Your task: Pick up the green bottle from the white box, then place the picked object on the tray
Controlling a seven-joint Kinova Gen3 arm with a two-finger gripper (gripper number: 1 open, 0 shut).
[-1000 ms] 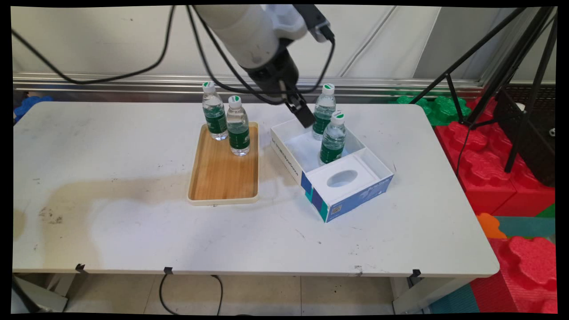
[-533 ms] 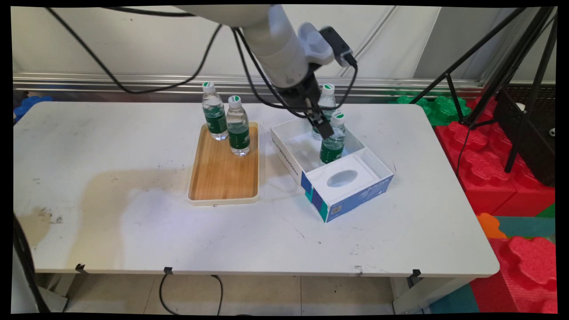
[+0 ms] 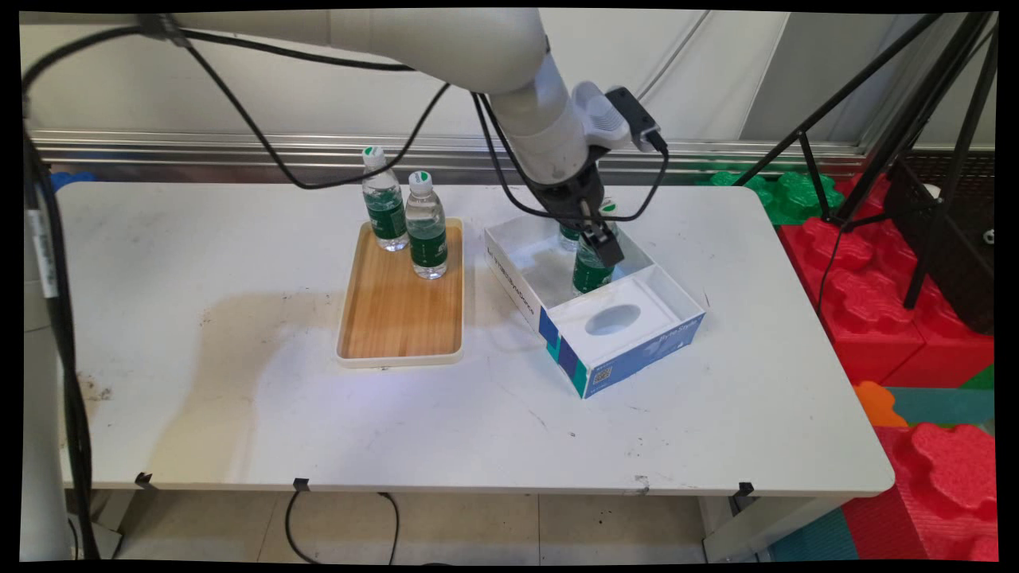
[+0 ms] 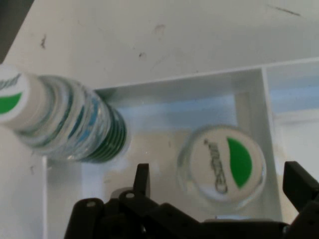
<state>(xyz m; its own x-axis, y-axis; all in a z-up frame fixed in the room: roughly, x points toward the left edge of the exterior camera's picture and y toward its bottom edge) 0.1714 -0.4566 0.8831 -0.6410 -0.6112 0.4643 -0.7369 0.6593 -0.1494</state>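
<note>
Jaws of the black gripper point(image 4: 219, 179) stand wide apart, one finger on either side of a bottle cap, and nothing is clamped between them. Only the hand view shows this: it looks straight down on the round white cap with its green mark, on the near bottle point(image 4: 222, 164) standing in the corner of the white box point(image 4: 199, 82). A second bottle point(image 4: 70, 124) stands just beside it in the same box, its ribbed clear plastic and green label leaning across the picture. From the main view the gripper point(image 3: 599, 243) hangs over the box point(image 3: 509, 278) and covers most of those two bottles; whether a finger touches the near bottle point(image 3: 589, 274) cannot be made out there. The box is thin card, white inside with blue and teal outer walls, and has a white insert with an oval hole. To its left lies a flat wooden tray point(image 3: 398, 306) with a pale rim, carrying two more upright bottles point(image 3: 426, 227) at its far end. All rest on the scuffed white bench point(image 3: 239, 398).
</note>
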